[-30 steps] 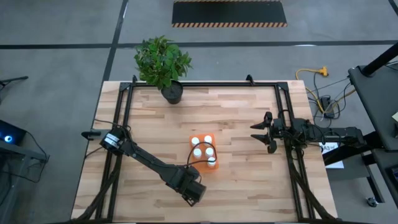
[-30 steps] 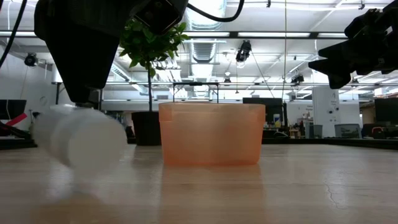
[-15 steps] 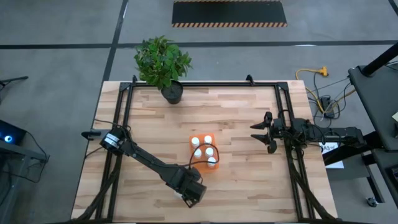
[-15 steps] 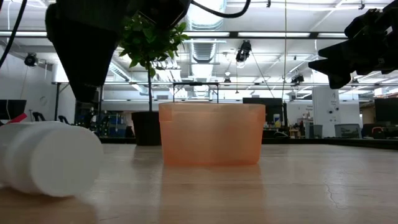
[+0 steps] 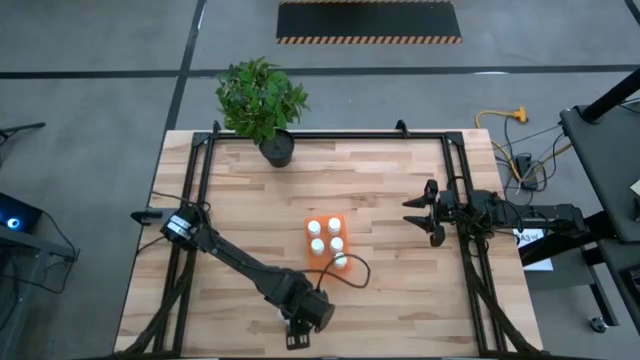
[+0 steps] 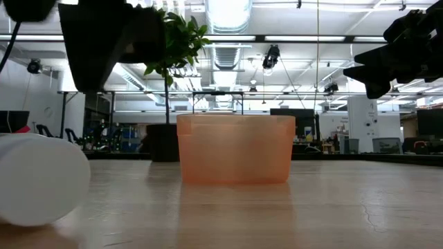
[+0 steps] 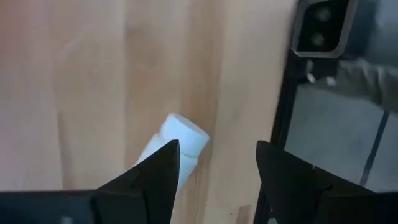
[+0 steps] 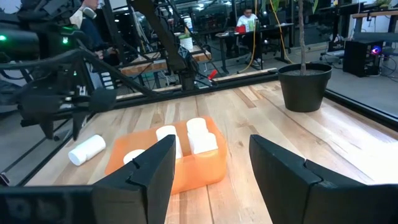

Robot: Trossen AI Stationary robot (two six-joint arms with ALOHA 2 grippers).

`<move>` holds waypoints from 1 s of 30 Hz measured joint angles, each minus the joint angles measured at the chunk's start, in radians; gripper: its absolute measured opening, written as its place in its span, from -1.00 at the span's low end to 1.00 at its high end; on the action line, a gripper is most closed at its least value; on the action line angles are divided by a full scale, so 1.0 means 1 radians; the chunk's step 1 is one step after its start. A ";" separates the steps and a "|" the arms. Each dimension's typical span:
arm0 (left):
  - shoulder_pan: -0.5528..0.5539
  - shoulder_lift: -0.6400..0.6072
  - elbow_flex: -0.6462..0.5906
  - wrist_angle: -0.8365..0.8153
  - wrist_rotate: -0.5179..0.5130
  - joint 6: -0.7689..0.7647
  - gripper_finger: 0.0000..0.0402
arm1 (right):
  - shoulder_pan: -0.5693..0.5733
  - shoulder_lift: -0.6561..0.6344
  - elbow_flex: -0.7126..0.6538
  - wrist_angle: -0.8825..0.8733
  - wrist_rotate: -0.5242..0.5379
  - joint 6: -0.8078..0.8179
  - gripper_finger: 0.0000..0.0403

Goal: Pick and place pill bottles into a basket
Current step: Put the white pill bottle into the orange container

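**Bottle loose at the near edge**

My left gripper, jaws apart, has moved over the bottle lying at the tabletop's near edge. Five bottles stand in the basket. Right gripper waits open, far right.

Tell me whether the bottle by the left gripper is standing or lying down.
Lying down. The bottle lies on its side on the table, with the left gripper open above it, not holding it.
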 joint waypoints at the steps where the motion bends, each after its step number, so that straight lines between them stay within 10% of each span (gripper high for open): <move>1: 0.000 0.000 0.000 0.000 0.011 0.039 -0.03 | 0.000 0.000 0.000 0.000 0.000 0.000 -0.04; 30: 0.012 -0.002 0.000 -0.009 -0.053 0.466 -0.03 | 0.000 0.000 0.000 0.000 0.000 0.000 -0.04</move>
